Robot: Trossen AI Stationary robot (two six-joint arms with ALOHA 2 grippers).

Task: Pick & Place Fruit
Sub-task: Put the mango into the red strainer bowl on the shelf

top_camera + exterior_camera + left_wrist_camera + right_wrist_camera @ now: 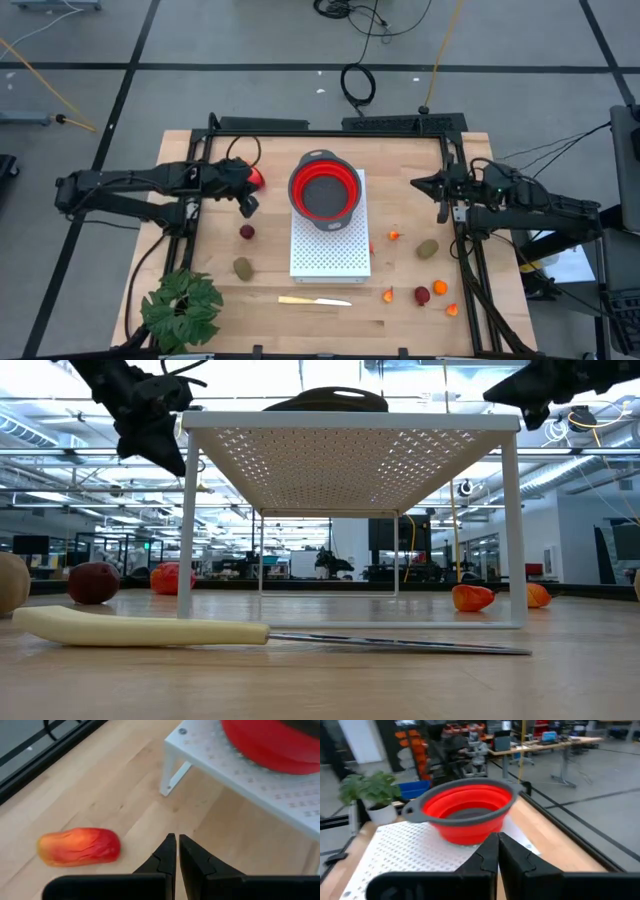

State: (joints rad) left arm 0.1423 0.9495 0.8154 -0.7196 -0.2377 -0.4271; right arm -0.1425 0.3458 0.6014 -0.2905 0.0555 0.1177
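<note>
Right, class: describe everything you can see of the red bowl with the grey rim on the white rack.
The red collapsible bowl with a grey rim looks like soft silicone: stepped red walls, a grey base inside, and two small grey handle tabs on opposite sides. It stands upright and looks empty, near the far end of the white perforated metal rack, which alone touches it. Neither gripper is in contact with it; the right gripper, shut, points toward it from farther off.
</note>
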